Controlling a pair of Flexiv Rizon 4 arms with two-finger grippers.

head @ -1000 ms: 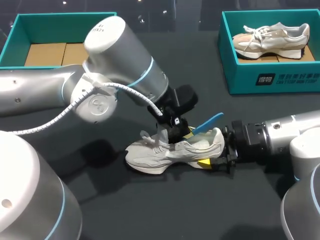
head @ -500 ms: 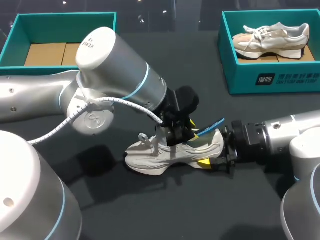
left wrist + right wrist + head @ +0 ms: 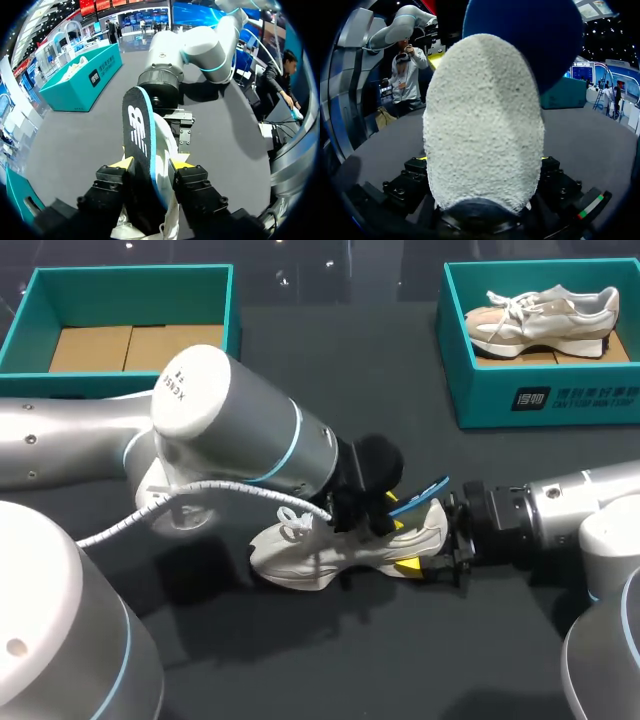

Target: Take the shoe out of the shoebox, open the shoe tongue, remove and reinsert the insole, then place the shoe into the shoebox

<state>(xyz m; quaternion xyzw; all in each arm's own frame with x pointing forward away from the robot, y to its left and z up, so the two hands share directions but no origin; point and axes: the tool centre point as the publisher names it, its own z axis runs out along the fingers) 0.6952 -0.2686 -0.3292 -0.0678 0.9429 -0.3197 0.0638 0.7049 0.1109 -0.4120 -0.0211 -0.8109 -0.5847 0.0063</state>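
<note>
A: Where does everything sit on the counter [image 3: 300,670]?

B: The left arm [image 3: 230,440] reaches in past the middle and hangs over the shoe [image 3: 310,552]. The shoe lies on its sole mid-counter, toe toward the left. The right arm [image 3: 560,515] comes in low from the other side. The right claw [image 3: 482,165] is clamped on the heel, a finger on each side. The left claw [image 3: 152,165] is pinched across the faces of the insole [image 3: 418,495], which juts up tilted out of the shoe's opening at the heel end.

A: What could go wrong from here?

B: My guess is the bulk of the left arm comes first. Its wrist sits right over the laces, so a hard push down could crush the upper or wrench the heel out of the right claw's hold. The insole looks thin and bendy. Fed in at a poor angle, it would likely buckle against the heel collar instead of sliding flat, or slip in the fingers.

A: And room to move?

B: There is bare counter on the near side of the shoe and between it and the boxes. The empty shoebox [image 3: 30,300] sits at the far left, well apart. The other shoebox [image 3: 520,400], holding a second shoe [image 3: 540,315], sits at the far right, also well apart. The tight spot is the heel, where the two claws are near each other and the insole's raised end points toward the right one.
</note>
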